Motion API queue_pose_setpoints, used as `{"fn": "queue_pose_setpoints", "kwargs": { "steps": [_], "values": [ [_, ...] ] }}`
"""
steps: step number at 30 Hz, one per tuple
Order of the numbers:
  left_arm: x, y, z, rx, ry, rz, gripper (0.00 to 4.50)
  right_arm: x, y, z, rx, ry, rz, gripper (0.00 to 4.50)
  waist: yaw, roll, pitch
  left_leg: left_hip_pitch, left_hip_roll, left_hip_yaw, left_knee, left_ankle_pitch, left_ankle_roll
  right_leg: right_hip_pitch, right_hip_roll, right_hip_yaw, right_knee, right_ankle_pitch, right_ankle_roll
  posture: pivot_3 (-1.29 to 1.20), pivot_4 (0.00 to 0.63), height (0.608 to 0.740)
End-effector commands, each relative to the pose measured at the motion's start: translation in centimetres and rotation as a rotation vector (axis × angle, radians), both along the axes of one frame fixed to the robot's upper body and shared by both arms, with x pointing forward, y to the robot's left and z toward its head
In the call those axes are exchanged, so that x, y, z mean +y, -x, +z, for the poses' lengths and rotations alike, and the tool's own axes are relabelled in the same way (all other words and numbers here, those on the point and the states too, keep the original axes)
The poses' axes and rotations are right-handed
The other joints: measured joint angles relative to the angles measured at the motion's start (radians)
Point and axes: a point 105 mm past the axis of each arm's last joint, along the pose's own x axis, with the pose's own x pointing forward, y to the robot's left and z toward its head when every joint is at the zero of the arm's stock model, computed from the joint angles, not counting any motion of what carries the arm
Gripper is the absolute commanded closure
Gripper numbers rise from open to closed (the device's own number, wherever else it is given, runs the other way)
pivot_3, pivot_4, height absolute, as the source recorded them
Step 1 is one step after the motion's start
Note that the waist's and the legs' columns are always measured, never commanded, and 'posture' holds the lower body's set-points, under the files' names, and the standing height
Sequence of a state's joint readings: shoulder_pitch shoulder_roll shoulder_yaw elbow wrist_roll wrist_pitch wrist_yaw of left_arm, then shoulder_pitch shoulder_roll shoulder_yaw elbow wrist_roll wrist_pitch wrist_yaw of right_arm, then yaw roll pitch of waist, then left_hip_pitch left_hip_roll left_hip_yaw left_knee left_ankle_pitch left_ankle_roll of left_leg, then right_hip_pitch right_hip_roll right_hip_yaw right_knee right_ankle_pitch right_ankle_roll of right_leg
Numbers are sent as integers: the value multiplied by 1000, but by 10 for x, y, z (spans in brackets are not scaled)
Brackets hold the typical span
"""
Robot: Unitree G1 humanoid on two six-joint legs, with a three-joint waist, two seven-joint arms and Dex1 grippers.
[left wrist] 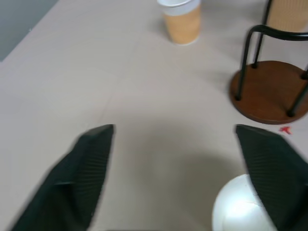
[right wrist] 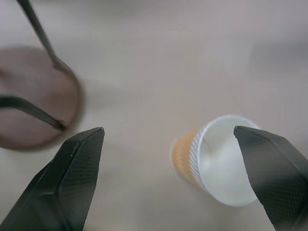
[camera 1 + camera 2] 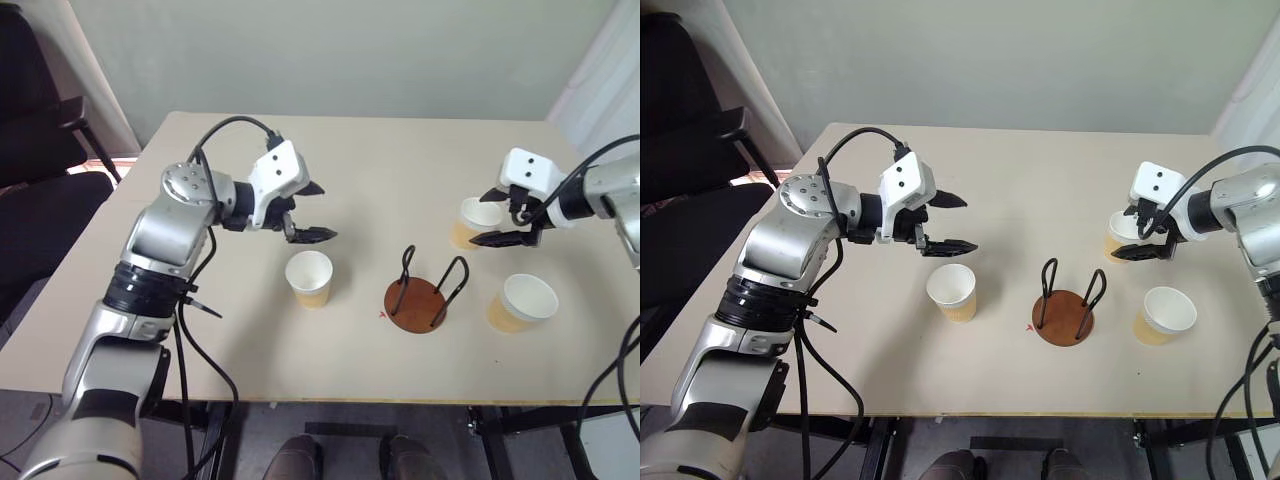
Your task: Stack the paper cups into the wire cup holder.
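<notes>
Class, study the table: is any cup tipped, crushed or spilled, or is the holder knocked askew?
Nothing stands out. All three paper cups stand upright and look undamaged, apart from one another on the table. The wire cup holder sits flat between them, its loops upright, with no cup in it yet. No spill shows.

you're looking at a pale beige table [image 3: 380, 160] with a smooth, plain top. a tiny red mark [image 3: 382, 314] sits on it toward the near edge, about midway along. off the table's far left corner stands a black chair [image 3: 35, 130], its armrest reaching toward that corner. a grey-green wall [image 3: 330, 55] runs behind the far edge, and a light curtain [image 3: 600, 80] hangs past the far right corner.
</notes>
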State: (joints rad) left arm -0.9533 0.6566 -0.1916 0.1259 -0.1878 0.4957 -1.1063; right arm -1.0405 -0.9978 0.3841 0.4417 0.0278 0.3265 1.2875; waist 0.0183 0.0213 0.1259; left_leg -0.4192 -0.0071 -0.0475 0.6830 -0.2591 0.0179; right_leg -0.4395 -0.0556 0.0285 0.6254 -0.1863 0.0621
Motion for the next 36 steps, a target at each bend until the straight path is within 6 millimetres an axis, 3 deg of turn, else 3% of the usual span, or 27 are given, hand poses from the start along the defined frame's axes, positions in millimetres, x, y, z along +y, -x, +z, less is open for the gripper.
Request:
{"fn": "queue_pose_setpoints", "kwargs": {
  "steps": [1, 8, 11, 21, 23, 29, 31, 36],
  "values": [
    [-3, 16, 13, -41, 15, -70, 33, -9, -8, 2, -5, 74, -5, 0, -2, 0, 0, 0, 0, 0, 0, 0, 0, -1, 0, 0, 0, 0, 0, 0, 150, 740],
    [-9, 34, 11, -38, -11, -150, 33, -19, -25, -17, 37, 170, -30, 0, -5, 0, 0, 0, 0, 0, -1, -1, -2, -2, 0, 0, 1, -1, -3, 0, 150, 740],
    [-17, 42, 7, -20, -28, -210, 0, -17, -33, -23, 25, 185, -35, 568, -6, 0, 0, 0, 1, 0, -1, -1, -2, -2, 0, 0, 2, -1, -4, 0, 150, 740],
    [-33, 63, 13, 16, -38, -384, 0, -11, -34, -24, 28, 178, 2, 4122, -5, 0, 0, 0, 1, 0, -2, -1, -4, -2, 0, -1, 2, 0, -5, 0, 150, 740],
    [-34, 63, 20, 32, -6, -401, 0, -9, -28, -16, 43, 148, 25, 4472, -5, 0, 0, -1, 1, 0, -2, -1, -4, -2, 0, -1, 2, 0, -5, 0, 150, 740],
    [-26, 54, 25, 24, -11, -377, 0, 7, 4, 24, 39, 102, 150, 4472, -6, 1, 0, -1, 1, 0, -3, -1, -5, -2, 0, -1, 2, 0, -5, 0, 150, 740],
    [-22, 51, 25, 21, -18, -367, 0, 25, 37, 55, 5, 112, 256, 4472, -5, 2, 1, -2, 1, 0, -3, -1, -6, -2, 1, -1, 1, -1, -6, 0, 150, 740],
    [-18, 48, 22, 20, -31, -370, 0, 74, 109, 79, 35, 156, 482, 4472, -6, 6, 3, -4, 1, -1, -4, -2, -7, -3, 1, -2, 0, -4, -6, 0, 150, 740]
  ]
}}
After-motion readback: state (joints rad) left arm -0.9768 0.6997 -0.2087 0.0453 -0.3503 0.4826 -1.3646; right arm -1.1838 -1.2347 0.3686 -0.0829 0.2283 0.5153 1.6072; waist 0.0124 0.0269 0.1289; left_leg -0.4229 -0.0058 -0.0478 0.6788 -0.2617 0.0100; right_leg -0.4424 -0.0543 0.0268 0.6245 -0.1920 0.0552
